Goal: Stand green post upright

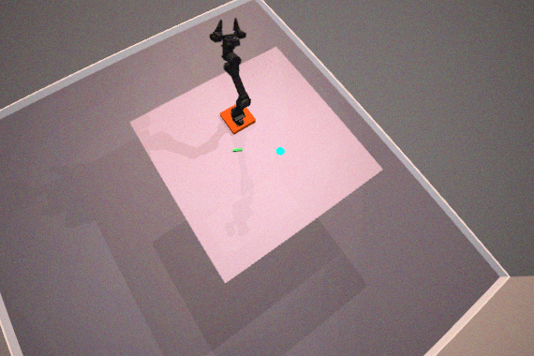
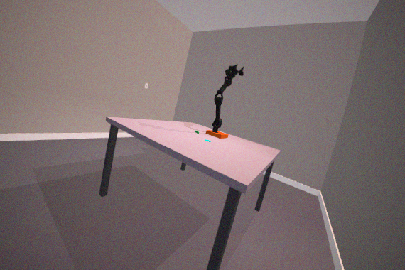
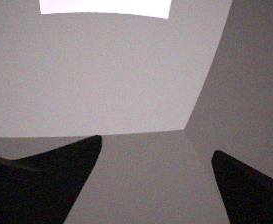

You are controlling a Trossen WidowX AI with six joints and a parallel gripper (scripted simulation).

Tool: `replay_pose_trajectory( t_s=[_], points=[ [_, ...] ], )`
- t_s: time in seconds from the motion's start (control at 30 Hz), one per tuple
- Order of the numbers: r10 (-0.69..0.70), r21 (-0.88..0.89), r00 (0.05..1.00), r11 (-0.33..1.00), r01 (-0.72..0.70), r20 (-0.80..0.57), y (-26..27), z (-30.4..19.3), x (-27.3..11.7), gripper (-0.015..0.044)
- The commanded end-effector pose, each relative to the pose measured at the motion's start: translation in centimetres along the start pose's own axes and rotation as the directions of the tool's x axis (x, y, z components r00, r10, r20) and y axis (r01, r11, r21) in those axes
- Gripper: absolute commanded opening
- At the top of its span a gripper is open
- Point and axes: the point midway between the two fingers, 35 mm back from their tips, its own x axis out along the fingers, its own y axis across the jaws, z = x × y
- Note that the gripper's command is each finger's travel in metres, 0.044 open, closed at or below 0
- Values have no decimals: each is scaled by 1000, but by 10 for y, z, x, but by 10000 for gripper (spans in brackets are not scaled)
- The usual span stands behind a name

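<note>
A small green post [image 1: 237, 150] [image 2: 197, 131] lies on its side on the pink table top, close to the arm's orange base. A flat cyan circle [image 1: 280, 151] [image 2: 207, 141] is on the table, to the right of the post in the top view. Nothing stands on the circle. My gripper [image 1: 229, 21] [image 2: 240, 67] [image 3: 158, 149] is open and empty, raised high above the table on the extended arm, far from the post and the circle. The wrist view shows only the two dark fingertips, walls and ceiling; the post and the circle are out of that view.
The orange base plate [image 1: 227, 118] [image 2: 223, 136] carries the black arm, near the post. The pink table [image 1: 262, 217] [image 2: 227, 158] stands on dark legs, and its edges drop to the floor. Faint shadows of the arm cross the table top. A bright ceiling panel [image 3: 107, 6] shows in the wrist view.
</note>
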Motion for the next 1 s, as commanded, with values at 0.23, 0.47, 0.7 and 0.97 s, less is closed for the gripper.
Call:
replay_pose_trajectory(
  t_s=[0.23, 0.47, 0.7, 0.97],
  points=[
    [-81, -264, 996, 962, 73, -20, -28, -17, 1, 233],
    [-194, -530, 978, 838, 129, -70, -70, -43, 0, 233],
    [-334, -743, 938, 650, 159, -91, -122, -57, -6, 233],
    [-507, -907, 859, 391, 156, -71, -189, -56, -24, 233]
  ],
)
